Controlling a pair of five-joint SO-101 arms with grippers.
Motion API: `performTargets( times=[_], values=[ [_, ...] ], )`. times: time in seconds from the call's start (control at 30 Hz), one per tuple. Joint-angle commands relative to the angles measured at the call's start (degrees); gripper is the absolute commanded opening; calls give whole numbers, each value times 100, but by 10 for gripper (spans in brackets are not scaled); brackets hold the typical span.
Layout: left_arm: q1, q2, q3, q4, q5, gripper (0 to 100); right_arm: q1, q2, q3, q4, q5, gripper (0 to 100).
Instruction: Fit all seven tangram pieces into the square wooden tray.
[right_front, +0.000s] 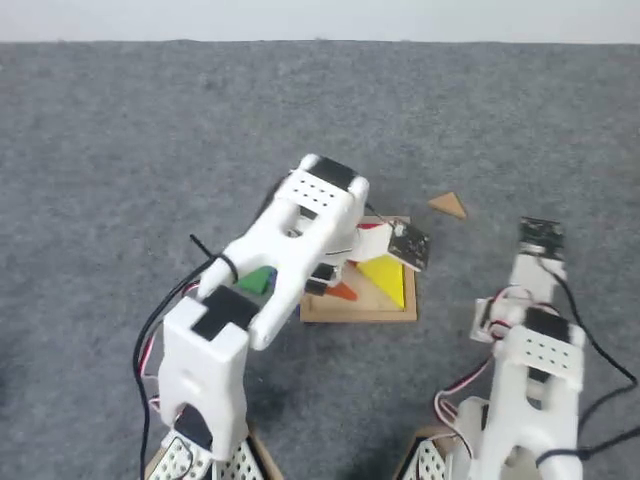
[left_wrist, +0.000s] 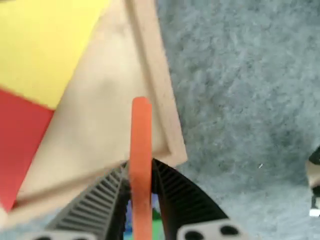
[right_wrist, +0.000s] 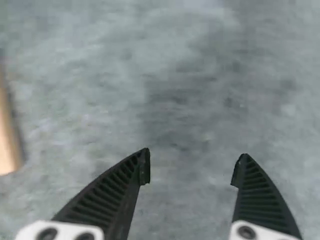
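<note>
1. My left pincer (left_wrist: 140, 166) is clamped on a thin orange piece (left_wrist: 141, 130). It holds the piece on edge, just over one corner of the wooden tray (left_wrist: 150, 60).
2. Inside the tray, a yellow piece (left_wrist: 45, 45) and a red piece (left_wrist: 20, 135) lie flat, meeting along one edge. Bare wood shows between them and the orange piece.
3. From above, the tray sits on the grey table (right_front: 120, 150) between the two arms. The left arm (right_front: 290, 240) stretches across it and covers much of its left part.
4. A green piece (right_front: 257, 280) and a blue piece (right_front: 272, 272) peek out beside that arm. I cannot tell whether they lie in the tray or next to it.
5. A tan triangle (right_front: 448, 205) lies on the table beyond the tray's far right corner, apart from it.
6. My right pincer (right_wrist: 192, 165) has its fingers spread apart with nothing between them. It sits above the grey table to the right of the tray.
</note>
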Motion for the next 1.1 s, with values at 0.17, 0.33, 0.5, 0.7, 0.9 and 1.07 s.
performTargets(
  times=[0.17,0.33,0.5,0.7,0.9,1.07],
  values=[
    [167,440,-831,18,-475,16,593,-242,-431,-110,-176,270],
    [149,756,-1165,18,-475,73,593,-242,-422,-110,-158,270],
    [141,870,-1473,18,-466,103,585,-242,-422,-110,-149,270],
    [114,879,-1516,-35,-211,103,347,-242,-413,-75,-141,270],
    [-167,835,-1613,-536,290,103,321,-242,-404,-66,-141,270],
    [-229,826,-1754,-598,448,103,321,-233,-404,-66,-141,270]
  ],
)
